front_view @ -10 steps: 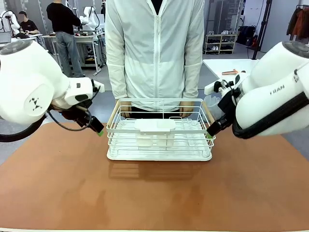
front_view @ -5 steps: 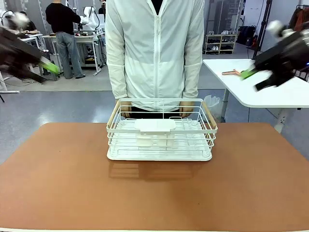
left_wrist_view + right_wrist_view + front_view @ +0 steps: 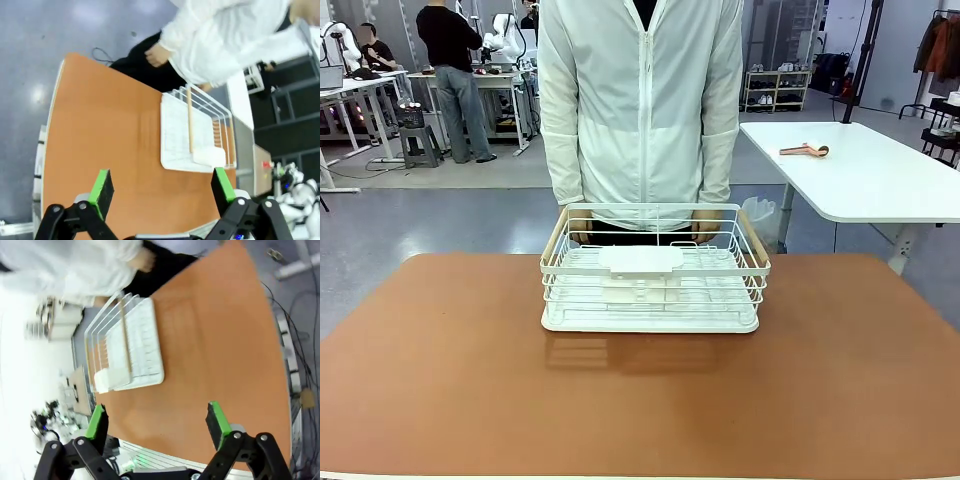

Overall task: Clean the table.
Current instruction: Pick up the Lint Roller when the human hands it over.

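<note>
Squarely on the smooth, matte terracotta table (image 3: pixel 440 380) sits a rectangular white wire basket (image 3: pixel 650 290), while left gripper (image 3: pixel 162 186) and right gripper (image 3: pixel 157 422) gape wide, empty.

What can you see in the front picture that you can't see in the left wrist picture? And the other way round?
The front view shows a white side table off to the right with a small brown tool lying on it, and people at benches far behind. The left wrist view shows the robot's left hand, open, its green pads spread wide apart. Both show the brown table, the white wire rack standing on it, and the person in a white jacket behind the rack.
</note>
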You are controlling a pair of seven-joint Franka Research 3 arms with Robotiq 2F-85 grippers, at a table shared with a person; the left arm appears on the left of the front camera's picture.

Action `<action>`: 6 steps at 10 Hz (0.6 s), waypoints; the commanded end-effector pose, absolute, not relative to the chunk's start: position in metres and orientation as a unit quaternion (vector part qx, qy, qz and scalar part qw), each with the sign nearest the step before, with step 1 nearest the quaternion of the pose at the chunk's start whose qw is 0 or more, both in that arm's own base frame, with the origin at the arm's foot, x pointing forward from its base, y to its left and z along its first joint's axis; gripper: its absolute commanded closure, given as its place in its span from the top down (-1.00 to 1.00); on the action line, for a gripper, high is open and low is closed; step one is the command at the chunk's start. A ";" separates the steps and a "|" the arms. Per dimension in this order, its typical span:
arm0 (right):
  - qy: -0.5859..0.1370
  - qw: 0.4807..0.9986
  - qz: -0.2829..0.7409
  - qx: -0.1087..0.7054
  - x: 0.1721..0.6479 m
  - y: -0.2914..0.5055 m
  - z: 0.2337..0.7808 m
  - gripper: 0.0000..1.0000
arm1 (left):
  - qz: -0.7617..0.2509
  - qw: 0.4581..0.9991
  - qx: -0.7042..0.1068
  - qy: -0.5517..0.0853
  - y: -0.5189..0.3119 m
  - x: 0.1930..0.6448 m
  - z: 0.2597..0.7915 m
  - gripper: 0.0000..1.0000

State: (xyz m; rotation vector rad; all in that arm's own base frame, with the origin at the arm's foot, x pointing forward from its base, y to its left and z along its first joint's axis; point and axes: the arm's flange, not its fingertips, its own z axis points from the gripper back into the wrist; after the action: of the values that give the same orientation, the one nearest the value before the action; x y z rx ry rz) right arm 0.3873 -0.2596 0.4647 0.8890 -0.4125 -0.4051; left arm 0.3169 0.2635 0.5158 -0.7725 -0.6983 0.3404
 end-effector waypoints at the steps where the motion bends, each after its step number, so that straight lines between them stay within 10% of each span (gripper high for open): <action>1: -0.155 0.844 -0.238 0.454 0.407 -0.263 0.427 1.00 | 0.199 0.833 -0.404 -0.322 0.270 0.322 0.496 1.00; 6: -0.174 0.854 -0.230 0.434 0.385 -0.274 0.435 1.00 | 0.193 0.846 -0.376 -0.326 0.276 0.312 0.503 1.00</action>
State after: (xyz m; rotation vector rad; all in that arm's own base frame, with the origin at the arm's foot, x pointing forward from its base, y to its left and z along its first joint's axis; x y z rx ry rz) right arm 0.3912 -0.2765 0.4335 0.9099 -0.3630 -0.5043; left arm 0.3163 0.2725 0.5005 -0.7799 -0.6721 0.4347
